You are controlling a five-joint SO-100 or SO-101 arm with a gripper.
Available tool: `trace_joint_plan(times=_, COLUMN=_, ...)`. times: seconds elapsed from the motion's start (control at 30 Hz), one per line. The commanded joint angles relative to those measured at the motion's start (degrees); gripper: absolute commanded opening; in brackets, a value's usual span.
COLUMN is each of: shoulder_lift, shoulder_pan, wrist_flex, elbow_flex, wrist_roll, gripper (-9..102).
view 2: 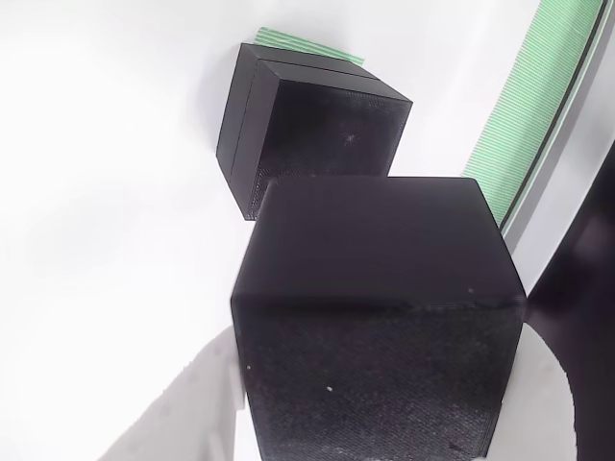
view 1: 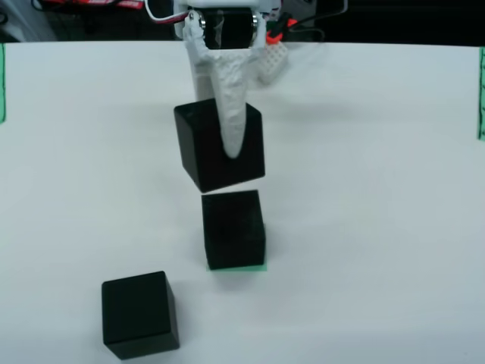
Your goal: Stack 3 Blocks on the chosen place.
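Note:
My gripper (view 1: 227, 150) is shut on one black block (view 1: 208, 148), with a white finger (view 1: 233, 114) running down its front face. The block hangs slightly tilted, just above and behind a second block (view 1: 233, 229). That second block sits on the chosen place, the green square (view 1: 241, 267), of which a thin edge shows. In the gripper's own view the held block (view 2: 375, 317) is large, with the block on the square (view 2: 317, 125) beyond it and green stripes (view 2: 303, 43) behind that. A third block (view 1: 140, 315) rests on the table at the front left.
The white table (view 1: 379, 189) has narrow green strips at its left edge (view 1: 2, 83) and right edge (view 1: 481, 95); one strip (view 2: 538, 106) runs beside the blocks in the gripper's view. The arm's base and cables (view 1: 227, 19) stand at the far edge.

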Motion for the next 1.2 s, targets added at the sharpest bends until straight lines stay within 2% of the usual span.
trace_joint_plan(times=0.0, shoulder_lift=-2.5, shoulder_pan=1.0, wrist_flex=0.4, elbow_flex=-3.9, wrist_roll=0.6, gripper=24)
trace_joint_plan(times=0.3, shoulder_lift=-8.4, shoulder_pan=2.3, wrist_flex=-0.6, elbow_flex=-6.0, wrist_roll=1.1, gripper=24)
trace_joint_plan(times=0.67, shoulder_lift=-12.3, shoulder_pan=-1.7, wrist_flex=-1.8, elbow_flex=-7.6, wrist_roll=3.2, gripper=24)
trace_joint_plan(times=1.17, shoulder_lift=-14.4, shoulder_pan=-1.6, wrist_flex=-4.3, elbow_flex=-3.7, wrist_roll=3.3, gripper=24)
